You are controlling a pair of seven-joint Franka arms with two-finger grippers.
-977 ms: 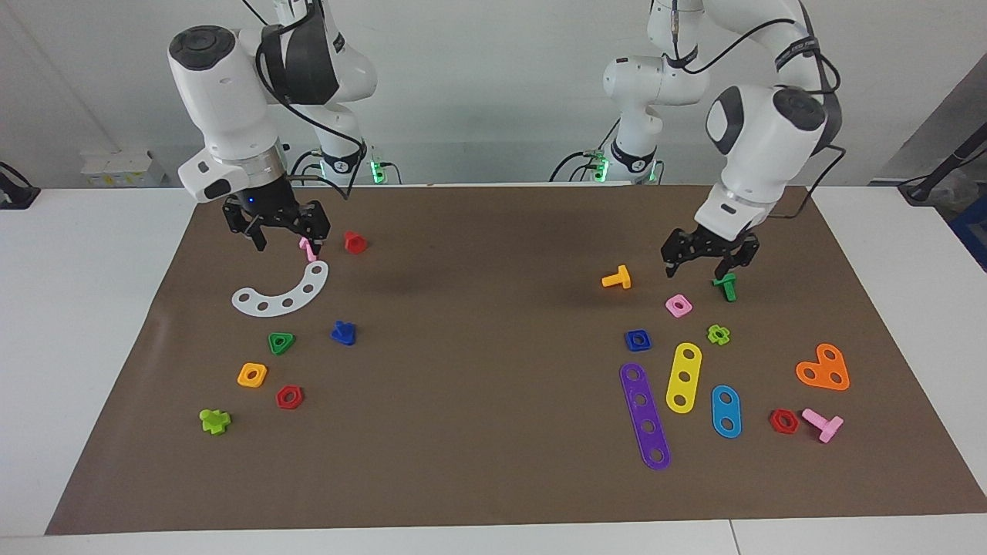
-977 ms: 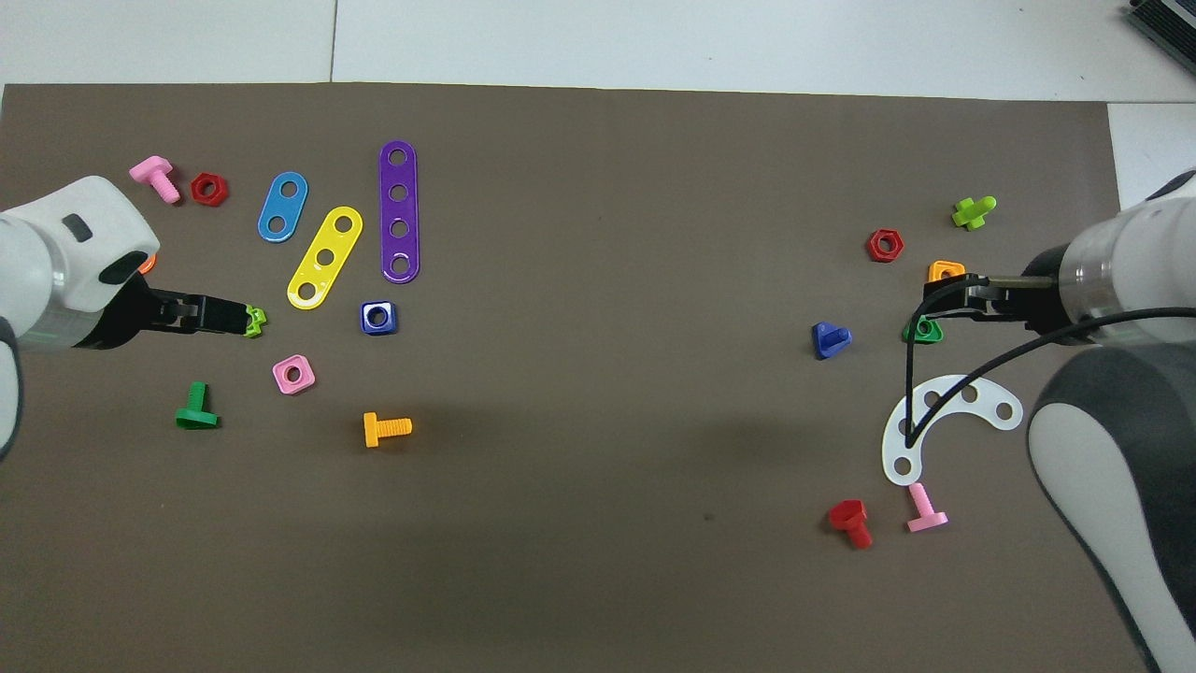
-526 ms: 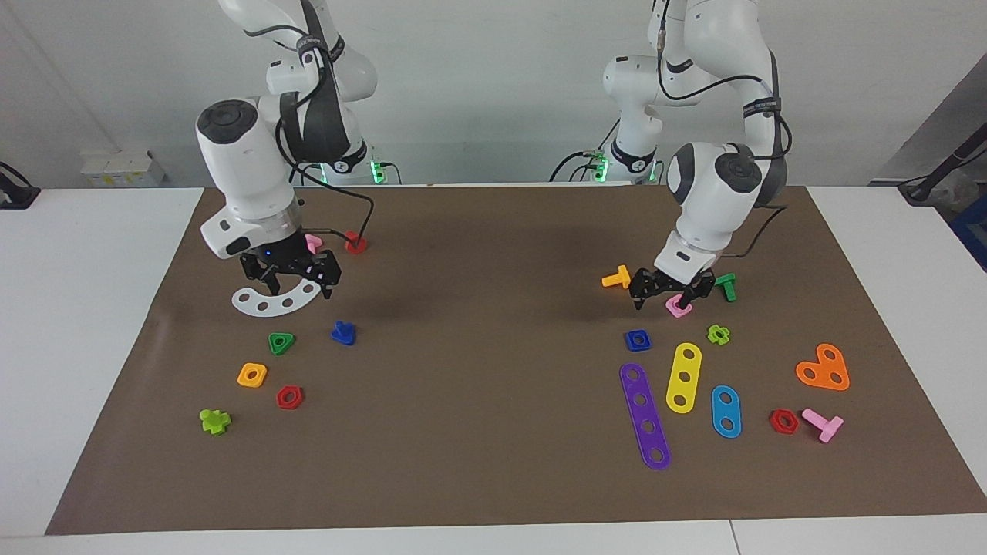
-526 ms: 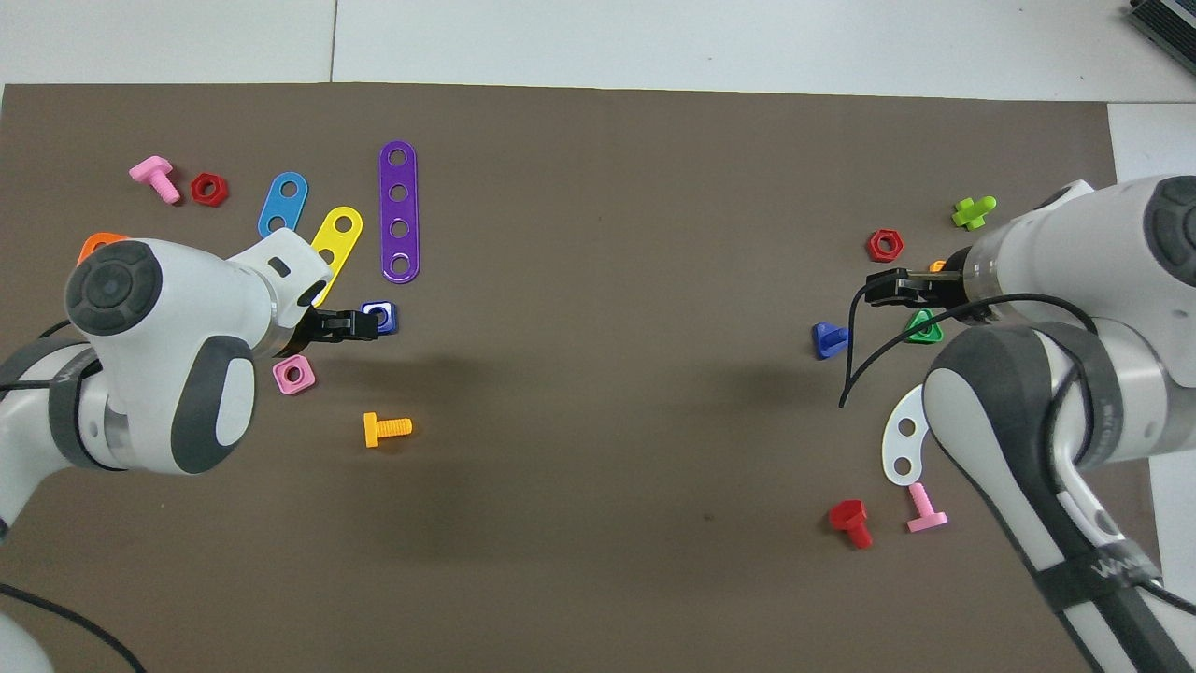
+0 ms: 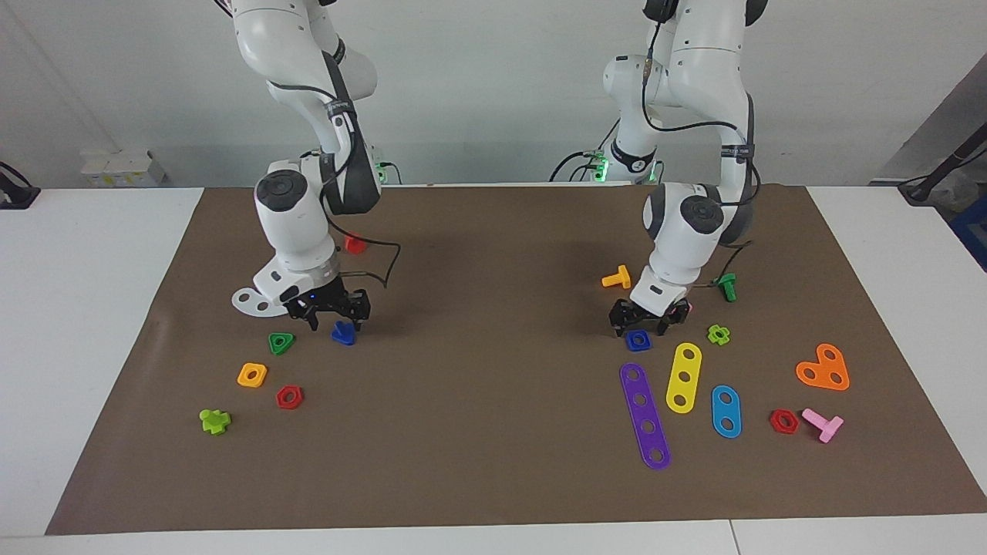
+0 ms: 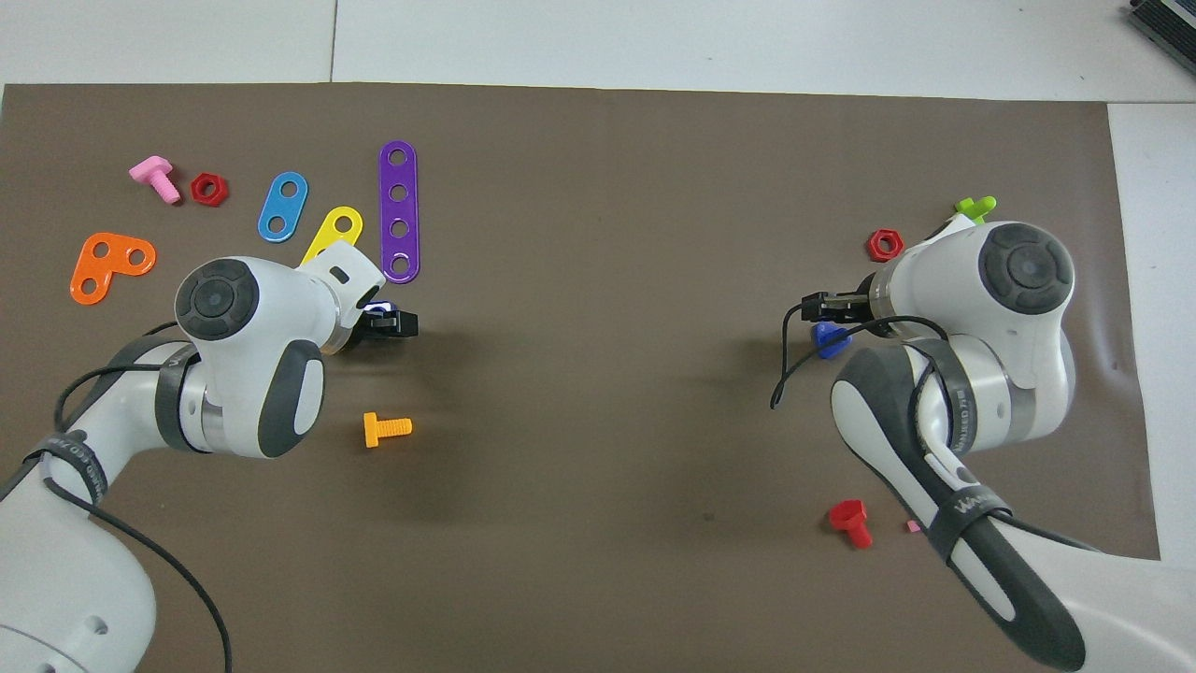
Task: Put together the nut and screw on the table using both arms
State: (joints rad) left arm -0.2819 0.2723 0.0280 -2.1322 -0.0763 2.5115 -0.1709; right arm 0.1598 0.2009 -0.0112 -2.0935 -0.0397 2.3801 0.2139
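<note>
L end effector [image 5: 639, 323] is seen low over the nut [image 5: 638, 339], fingers spread wide astride it, toward the L arm's end of the desk [image 5: 493, 478]. R end effector [image 5: 337, 311] is spread wide over the screw [image 5: 343, 333], beside the green triangular nut [image 5: 281, 342].

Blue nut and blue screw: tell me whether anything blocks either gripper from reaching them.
Nothing visible does. The left gripper hangs directly over the blue nut, and the right gripper directly over the blue screw. Other toy pieces lie off to the sides.
</note>
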